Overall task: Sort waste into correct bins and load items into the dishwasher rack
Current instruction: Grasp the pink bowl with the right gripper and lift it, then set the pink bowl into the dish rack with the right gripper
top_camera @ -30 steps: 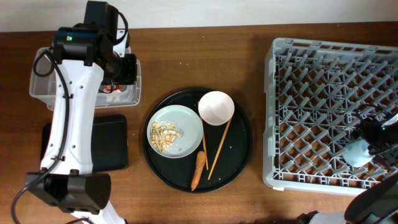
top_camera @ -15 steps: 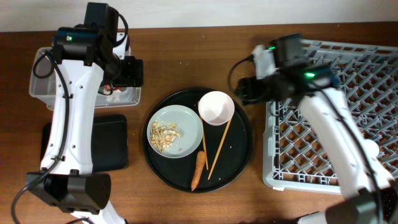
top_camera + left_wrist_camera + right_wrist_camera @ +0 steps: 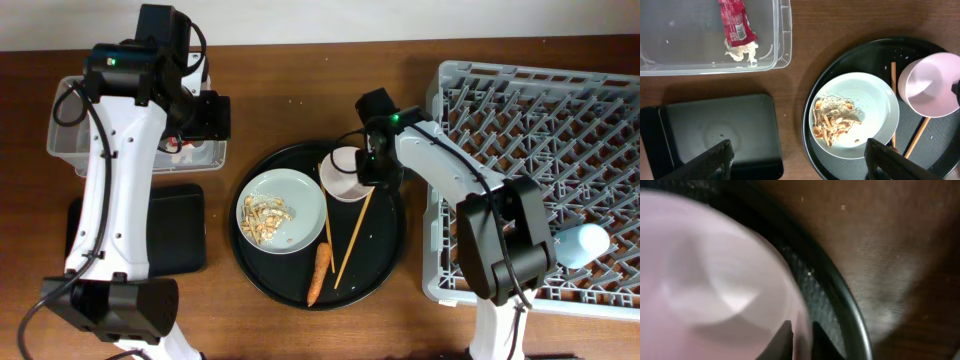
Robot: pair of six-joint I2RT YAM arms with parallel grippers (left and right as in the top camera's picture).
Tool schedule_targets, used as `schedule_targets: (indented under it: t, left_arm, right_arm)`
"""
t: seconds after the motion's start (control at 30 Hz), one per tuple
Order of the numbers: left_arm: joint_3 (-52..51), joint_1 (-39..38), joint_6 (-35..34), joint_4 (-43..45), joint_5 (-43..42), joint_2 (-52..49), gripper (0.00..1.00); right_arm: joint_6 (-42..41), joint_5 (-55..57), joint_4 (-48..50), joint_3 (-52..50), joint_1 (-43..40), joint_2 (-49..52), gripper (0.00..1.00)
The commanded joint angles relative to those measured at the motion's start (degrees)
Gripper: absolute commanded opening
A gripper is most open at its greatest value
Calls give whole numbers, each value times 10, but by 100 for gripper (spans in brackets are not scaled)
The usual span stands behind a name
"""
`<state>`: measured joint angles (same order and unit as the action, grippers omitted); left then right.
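Observation:
My right gripper (image 3: 370, 166) (image 3: 802, 341) is shut on the right rim of the white bowl (image 3: 343, 176) (image 3: 700, 280), one finger inside and one outside. The bowl stands on the round black tray (image 3: 392, 250). My left gripper (image 3: 205, 115) (image 3: 800, 162) hangs open and empty beside the clear tub (image 3: 68, 140) (image 3: 782, 35), which holds the red-and-white wrapper (image 3: 180, 143) (image 3: 735, 25). The grey-blue plate (image 3: 300, 200) (image 3: 880, 105) carries beige scraps (image 3: 265, 217) (image 3: 835, 120). An orange carrot (image 3: 319, 273) and two chopsticks (image 3: 350, 240) (image 3: 917, 137) lie beside it. The light-blue cup (image 3: 585, 243) lies in the grey rack (image 3: 435, 180).
The shallow black rectangular tray (image 3: 175, 228) (image 3: 715, 130) sits below the tub, left of the round tray. My right arm stretches from the table's front edge across the rack's left side to the bowl.
My right arm left the cup in the rack, swung left to the bowl and closed on its rim. The left gripper opened wider and stayed in place.

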<state>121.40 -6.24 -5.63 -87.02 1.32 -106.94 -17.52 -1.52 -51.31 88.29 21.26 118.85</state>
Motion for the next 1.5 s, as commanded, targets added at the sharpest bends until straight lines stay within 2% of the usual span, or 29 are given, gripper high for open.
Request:
schedule_targets:
  t: [0.0, 0.1, 0.17, 0.27, 0.37, 0.5, 0.6, 0.63, 0.73, 0.87, 1.1, 1.3, 1.47]
  left_arm:
    - [6, 4, 3, -2, -2, 6, 83]
    - [6, 4, 3, -2, -2, 6, 84]
    - [6, 4, 3, -1, -2, 6, 83]
    - [6, 4, 3, -1, -2, 6, 84]
    - [6, 4, 3, -1, -2, 6, 84]
    - [6, 4, 3, -1, -2, 6, 84]
    - [6, 4, 3, -1, -3, 6, 84]
    - [6, 4, 3, -1, -2, 6, 84]
    - [6, 4, 3, -6, -3, 6, 84]
    - [6, 4, 3, -12, -3, 6, 84]
    - [6, 4, 3, -13, -3, 6, 84]
    - [6, 4, 3, -14, -16, 6, 83]
    - [6, 3, 3, -15, -16, 6, 83]
  right_arm:
    - [-2, 1, 3, 6, 0, -4, 4]
    - [1, 22, -18, 25, -19, -54, 4]
    - [39, 30, -48, 58, -48, -116, 4]
    - [106, 101, -66, 83, -100, -231, 4]
    - [129, 245, -76, 83, -163, -315, 4]
    - [125, 413, -96, 83, -247, -311, 4]
    - [23, 644, -99, 83, -286, -281, 4]
    - [-1, 681, -99, 83, -299, -269, 4]
    - [-26, 695, -94, 83, -368, -200, 4]
    - [-45, 695, -83, 83, -404, -132, 4]
    - [-73, 644, -68, 74, -400, -51, 4]
    - [-81, 626, -29, 3, -379, -46, 4]
    - [-81, 626, -35, 3, -337, -46, 4]
